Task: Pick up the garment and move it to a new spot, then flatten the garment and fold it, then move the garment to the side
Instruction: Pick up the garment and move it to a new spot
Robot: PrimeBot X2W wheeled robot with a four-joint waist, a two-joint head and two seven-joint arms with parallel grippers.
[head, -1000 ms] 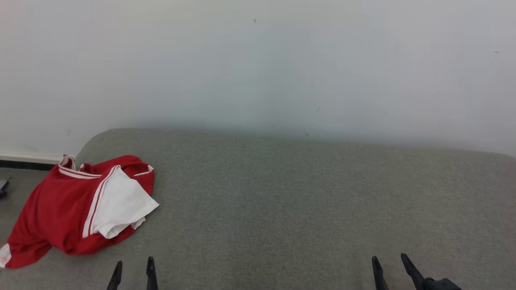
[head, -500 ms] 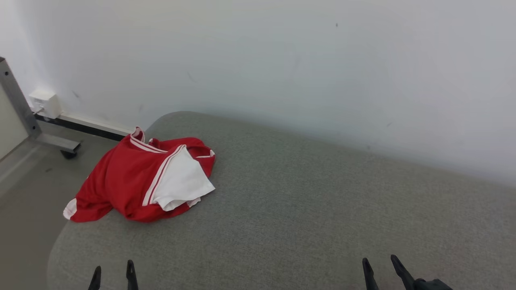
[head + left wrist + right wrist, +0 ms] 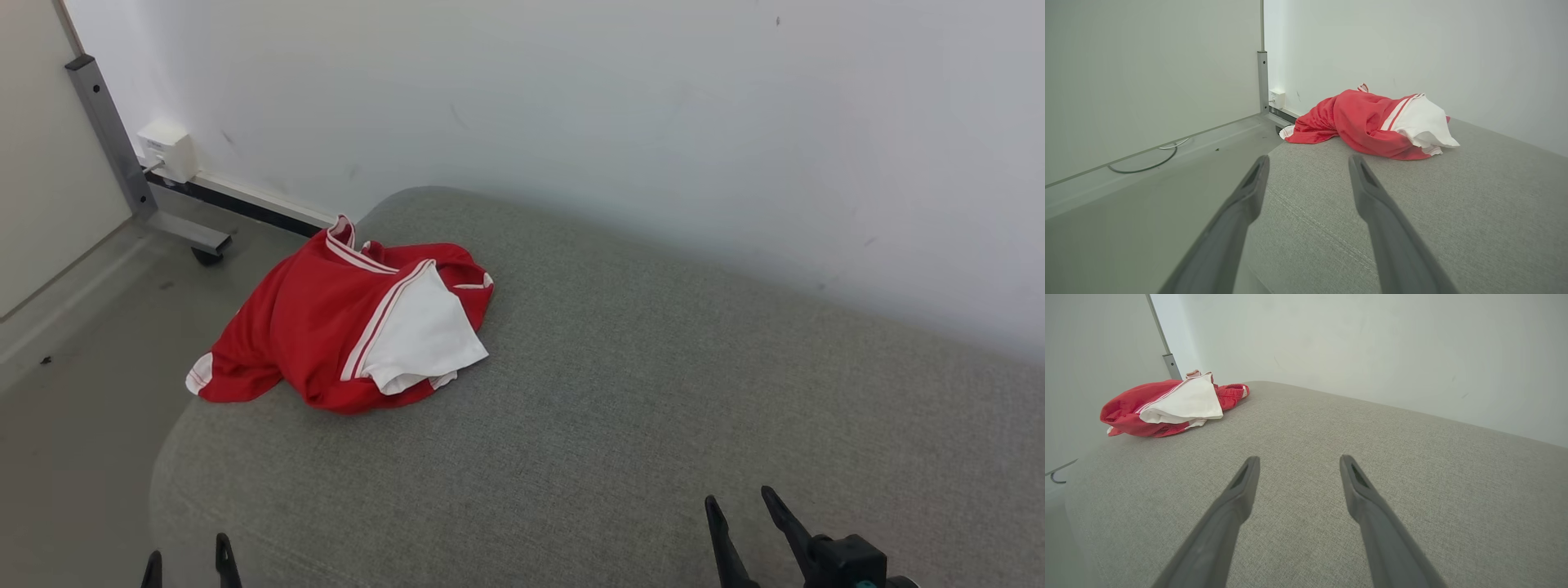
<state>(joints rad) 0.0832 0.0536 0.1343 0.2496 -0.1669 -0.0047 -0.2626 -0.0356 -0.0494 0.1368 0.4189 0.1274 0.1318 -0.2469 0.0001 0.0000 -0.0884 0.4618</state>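
Here, the red-and-white garment [image 3: 326, 327] lies crumpled at the far left corner of the grey cushion [image 3: 620, 392], one end reaching the cushion's left edge, near the wall [image 3: 571, 98]. Both claws sit at the near side, well apart from the garment. The left claw [image 3: 186, 562] is spread and empty, and the right claw [image 3: 740, 502] is likewise spread, pinching nothing.

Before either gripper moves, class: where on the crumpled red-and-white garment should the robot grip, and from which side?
Probably the humped red fold of the garment, pinched from above by the open left gripper: the garment lies on the robot's left, and that fold stands up off the cushion, easy to pinch.
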